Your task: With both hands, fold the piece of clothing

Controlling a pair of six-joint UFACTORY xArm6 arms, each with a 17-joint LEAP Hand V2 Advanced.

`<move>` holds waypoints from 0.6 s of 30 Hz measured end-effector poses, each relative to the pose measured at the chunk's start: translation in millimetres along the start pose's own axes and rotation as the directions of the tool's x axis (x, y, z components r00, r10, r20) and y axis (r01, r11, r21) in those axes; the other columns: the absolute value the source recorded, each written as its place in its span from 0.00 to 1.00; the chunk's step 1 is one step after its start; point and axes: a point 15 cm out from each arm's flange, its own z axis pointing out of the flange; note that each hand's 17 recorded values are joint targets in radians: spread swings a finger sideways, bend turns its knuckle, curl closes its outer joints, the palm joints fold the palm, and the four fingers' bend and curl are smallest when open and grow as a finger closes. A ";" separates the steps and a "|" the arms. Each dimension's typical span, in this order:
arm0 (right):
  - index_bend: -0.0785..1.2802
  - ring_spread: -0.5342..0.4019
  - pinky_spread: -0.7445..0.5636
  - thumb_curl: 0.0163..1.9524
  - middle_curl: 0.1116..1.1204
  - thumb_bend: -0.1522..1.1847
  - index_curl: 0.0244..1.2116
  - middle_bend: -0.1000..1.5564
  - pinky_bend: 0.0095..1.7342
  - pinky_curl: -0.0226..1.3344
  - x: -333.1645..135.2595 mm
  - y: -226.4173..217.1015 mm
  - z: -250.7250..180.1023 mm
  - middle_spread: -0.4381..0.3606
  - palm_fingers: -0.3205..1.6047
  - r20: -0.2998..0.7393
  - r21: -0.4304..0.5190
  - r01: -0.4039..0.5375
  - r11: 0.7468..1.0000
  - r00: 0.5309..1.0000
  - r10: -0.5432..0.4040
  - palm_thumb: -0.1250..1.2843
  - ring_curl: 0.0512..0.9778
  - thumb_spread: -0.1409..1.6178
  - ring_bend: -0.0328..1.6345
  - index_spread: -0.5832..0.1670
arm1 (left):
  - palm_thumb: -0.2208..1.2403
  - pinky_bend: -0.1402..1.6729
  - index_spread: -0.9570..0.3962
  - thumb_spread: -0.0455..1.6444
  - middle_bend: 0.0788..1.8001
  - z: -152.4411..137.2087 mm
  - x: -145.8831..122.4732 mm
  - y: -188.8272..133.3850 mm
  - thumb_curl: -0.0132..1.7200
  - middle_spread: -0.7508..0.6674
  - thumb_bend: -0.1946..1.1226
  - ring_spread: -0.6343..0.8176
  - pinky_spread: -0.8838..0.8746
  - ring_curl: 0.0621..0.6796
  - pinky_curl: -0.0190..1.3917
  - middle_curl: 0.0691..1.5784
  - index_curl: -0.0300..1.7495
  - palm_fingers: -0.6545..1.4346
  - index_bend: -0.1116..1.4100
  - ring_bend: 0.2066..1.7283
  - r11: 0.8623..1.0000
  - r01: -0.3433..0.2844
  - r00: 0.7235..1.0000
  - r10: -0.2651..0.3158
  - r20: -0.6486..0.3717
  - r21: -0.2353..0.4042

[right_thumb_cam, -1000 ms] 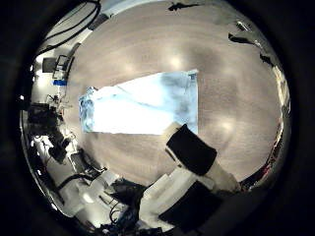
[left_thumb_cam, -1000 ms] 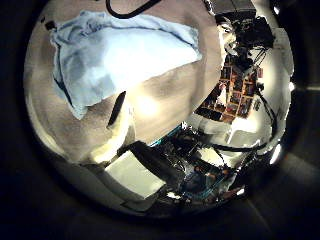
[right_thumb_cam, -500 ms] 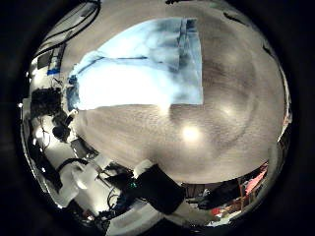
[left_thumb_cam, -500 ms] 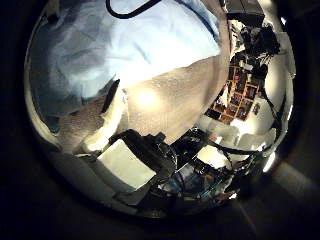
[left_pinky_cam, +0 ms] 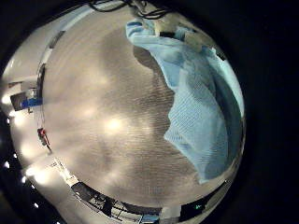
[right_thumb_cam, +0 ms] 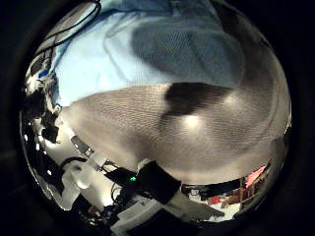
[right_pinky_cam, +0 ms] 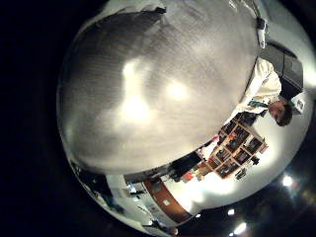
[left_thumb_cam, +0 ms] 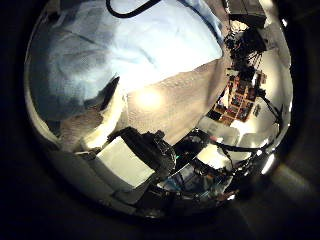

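Note:
The piece of clothing (left_thumb_cam: pixel 130 50) is partly lifted off the wooden table (left_thumb_cam: pixel 180 95) and fills much of the left thumb side palm view, so it is close under the left palm. Part of my left hand (left_thumb_cam: pixel 125 165) shows at that view's edge, holding the cloth. In the left little finger side palm view the clothing (left_pinky_cam: pixel 201 103) lies along one side of the table (left_pinky_cam: pixel 103 121). In the right thumb side palm view the clothing (right_thumb_cam: pixel 148 49) is close, with a hand's shadow on it. Part of my right hand (right_thumb_cam: pixel 157 182) shows there, off the cloth.
Equipment stands past the table edge in the left thumb side palm view (left_thumb_cam: pixel 240 95).
Both thumb side palm cameras have come closer to the clothing, which now fills more of each view. The clothing itself has been partly lifted.

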 end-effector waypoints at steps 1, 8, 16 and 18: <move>0.17 0.61 0.79 0.15 0.24 0.10 0.23 0.24 0.35 0.19 -0.7 -0.1 0.3 0.53 0.24 0.000 -0.001 0.002 1.000 1.000 -0.002 0.35 0.23 0.70 0.38 0.37 | 0.53 0.20 0.65 0.71 0.06 -0.5 -1.0 -0.5 0.23 0.58 0.13 0.59 0.66 0.29 0.33 0.20 0.32 0.43 0.20 0.27 1.000 0.001 1.000 -0.001 0.000 0.001; 0.17 0.37 0.53 0.17 0.29 0.11 0.22 0.33 0.40 0.19 2.5 -1.4 -2.1 0.39 0.48 -0.023 0.005 0.012 1.000 1.000 -0.012 0.43 0.31 0.70 0.54 0.39 | 0.53 0.20 0.65 0.71 0.06 -5.1 -5.7 -6.0 0.23 0.58 0.13 0.60 0.66 0.28 0.32 0.19 0.31 0.44 0.20 0.27 1.000 0.008 1.000 -0.008 0.003 0.001; 0.26 0.26 0.21 0.18 0.41 0.11 0.28 0.46 0.52 0.23 1.5 -0.9 -6.4 0.22 0.76 -0.035 0.012 0.022 1.000 0.999 -0.021 0.52 0.41 0.69 0.62 0.24 | 0.53 0.19 0.65 0.71 0.06 -3.5 -7.6 -7.1 0.23 0.58 0.13 0.60 0.66 0.27 0.31 0.19 0.30 0.44 0.20 0.26 1.000 0.010 1.000 -0.010 0.003 -0.004; 0.33 0.27 0.20 0.19 0.45 0.11 0.33 0.50 0.53 0.25 3.8 -1.0 -7.7 0.22 0.81 -0.055 0.012 0.028 1.000 0.998 -0.027 0.54 0.43 0.69 0.64 0.21 | 0.53 0.19 0.65 0.71 0.06 -4.1 -8.3 -7.3 0.23 0.58 0.13 0.60 0.66 0.27 0.31 0.19 0.30 0.44 0.20 0.26 1.000 0.010 1.000 -0.010 0.003 -0.003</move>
